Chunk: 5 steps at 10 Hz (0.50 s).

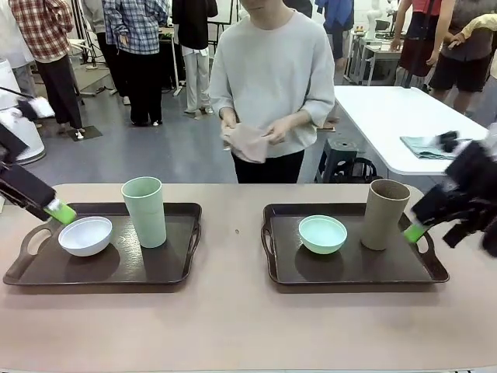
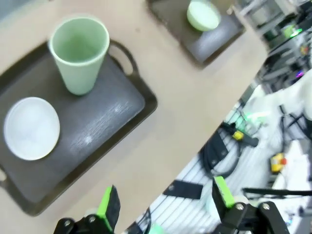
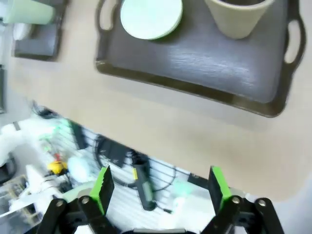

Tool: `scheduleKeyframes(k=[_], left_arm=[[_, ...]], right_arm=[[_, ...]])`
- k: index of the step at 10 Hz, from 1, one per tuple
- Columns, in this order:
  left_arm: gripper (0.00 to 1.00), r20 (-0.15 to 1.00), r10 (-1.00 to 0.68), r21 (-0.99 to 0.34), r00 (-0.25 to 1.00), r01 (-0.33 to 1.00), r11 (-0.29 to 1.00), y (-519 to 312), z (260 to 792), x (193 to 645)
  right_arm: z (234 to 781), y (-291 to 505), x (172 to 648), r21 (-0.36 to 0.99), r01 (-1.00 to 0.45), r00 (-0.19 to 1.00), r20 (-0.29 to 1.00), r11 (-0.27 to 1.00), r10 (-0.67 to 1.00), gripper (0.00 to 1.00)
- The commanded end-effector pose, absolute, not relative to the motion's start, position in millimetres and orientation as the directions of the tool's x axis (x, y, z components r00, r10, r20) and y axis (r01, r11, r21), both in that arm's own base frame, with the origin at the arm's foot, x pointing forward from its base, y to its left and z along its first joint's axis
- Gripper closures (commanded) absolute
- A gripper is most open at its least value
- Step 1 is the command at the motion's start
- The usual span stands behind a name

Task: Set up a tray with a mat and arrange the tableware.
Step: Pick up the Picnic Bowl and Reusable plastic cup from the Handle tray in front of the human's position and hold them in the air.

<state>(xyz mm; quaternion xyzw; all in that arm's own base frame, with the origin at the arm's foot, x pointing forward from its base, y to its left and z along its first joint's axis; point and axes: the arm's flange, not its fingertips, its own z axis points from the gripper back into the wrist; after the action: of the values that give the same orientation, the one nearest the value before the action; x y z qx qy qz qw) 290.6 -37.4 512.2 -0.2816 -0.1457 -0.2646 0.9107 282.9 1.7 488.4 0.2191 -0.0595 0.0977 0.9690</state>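
Two dark brown trays lie side by side on the table. The left tray (image 1: pixel 167 268) carries a white bowl (image 1: pixel 85 235) and a pale green cup (image 1: pixel 144 210). On the right tray (image 1: pixel 349 272) stand a mint green bowl (image 1: pixel 322 233) and a taupe cup (image 1: pixel 385 214). The person across the table holds a folded taupe mat (image 1: pixel 247 141) in both hands. My left gripper (image 1: pixel 58 211) hovers open over the left tray's left handle. My right gripper (image 1: pixel 415 231) is open beside the taupe cup. Both sets of jaws are empty: left (image 2: pixel 165 200), right (image 3: pixel 160 187).
The left wrist view shows the white bowl (image 2: pixel 31 127), green cup (image 2: pixel 79 51) and far mint bowl (image 2: pixel 203 15). The right wrist view shows the mint bowl (image 3: pixel 151 17) and taupe cup (image 3: pixel 239 17). Bare tabletop (image 1: pixel 233 326) runs in front of the trays; cables lie below the near edge.
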Motion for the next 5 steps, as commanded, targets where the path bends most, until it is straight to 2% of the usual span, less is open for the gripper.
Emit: scheduleKeyframes(k=[1, 3, 5], left_arm=[[0.0, 0.47, -0.289, -0.579, 0.834, 0.538, 0.613, -3.7, 505.9, 300.7], [0.0, 0.472, -0.17, -0.713, 0.865, 0.488, 0.504, 39.1, 498.2, 299.8], [0.0, 0.437, -0.057, -0.78, 0.898, 0.41, 0.472, 78.4, 489.1, 294.7]], right_arm=[[476.9, -51.5, 267.3, 0.62, -0.203, 0.977, 0.175, 0.758, 0.119, 0.0], [472.1, -96.7, 267.6, 0.752, -0.182, 0.982, 0.171, 0.634, 0.078, 0.0], [467.3, -132.0, 265.6, 0.794, -0.196, 0.98, 0.186, 0.575, 0.077, 0.0]])
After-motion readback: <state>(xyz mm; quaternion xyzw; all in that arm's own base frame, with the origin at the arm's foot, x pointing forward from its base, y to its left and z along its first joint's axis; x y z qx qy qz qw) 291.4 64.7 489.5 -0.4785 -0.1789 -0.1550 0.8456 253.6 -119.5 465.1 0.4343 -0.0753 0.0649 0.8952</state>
